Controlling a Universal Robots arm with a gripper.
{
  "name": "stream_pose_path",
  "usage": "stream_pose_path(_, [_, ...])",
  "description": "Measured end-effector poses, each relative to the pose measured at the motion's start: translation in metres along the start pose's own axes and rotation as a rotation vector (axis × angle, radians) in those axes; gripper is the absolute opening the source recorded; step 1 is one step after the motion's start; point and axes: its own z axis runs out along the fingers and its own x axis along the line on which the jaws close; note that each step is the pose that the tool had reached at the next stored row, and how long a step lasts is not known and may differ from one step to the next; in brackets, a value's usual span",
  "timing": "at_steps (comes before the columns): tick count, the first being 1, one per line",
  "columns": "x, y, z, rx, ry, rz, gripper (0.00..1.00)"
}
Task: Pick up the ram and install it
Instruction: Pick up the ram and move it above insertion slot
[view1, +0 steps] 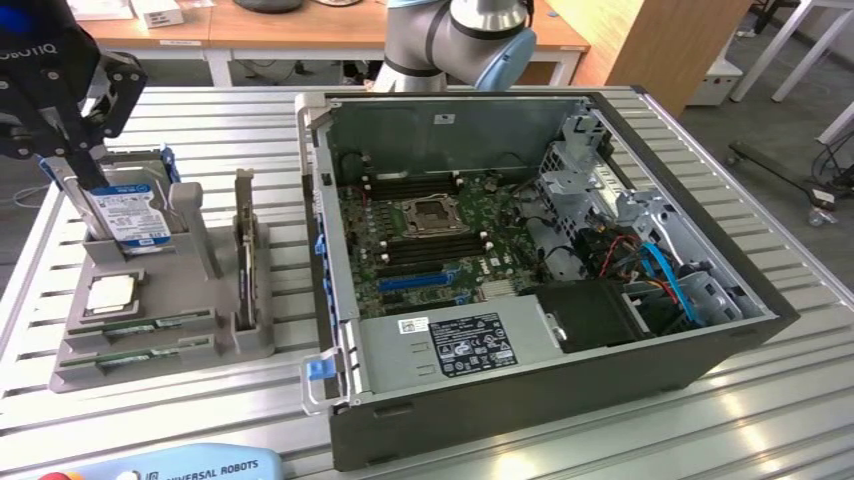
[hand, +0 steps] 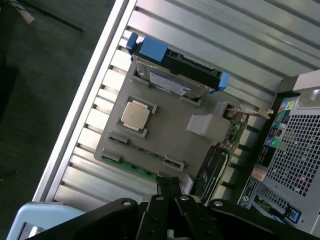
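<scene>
Tray (view1: 220, 340): sitting near the table (view1: 214, 125) edge, with the case (view1: 534, 400) standing just beside it across a narrow gap.
Ram (hand: 131, 168): lying flat in the tray's outer slot, beneath the jaws, apart.
Gripper (hand: 169, 182): hanging straight down above the tray, its 2 jaws pressing together, gripping nothing.
Surface: slatted metal, with desks (view1: 267, 35) standing behind.

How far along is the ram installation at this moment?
Done: nothing visible. The ram lies in the grey holder, outside the computer case. In hand: nothing; the gripper hangs above the holder, jaws shut and empty. Left: picking up and installing.
</scene>
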Motion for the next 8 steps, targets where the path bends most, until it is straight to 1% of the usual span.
stream_pose_path(8, [0.0000,0.0000,0.0001,-0.0010,0.0056,-0.145,0.10])
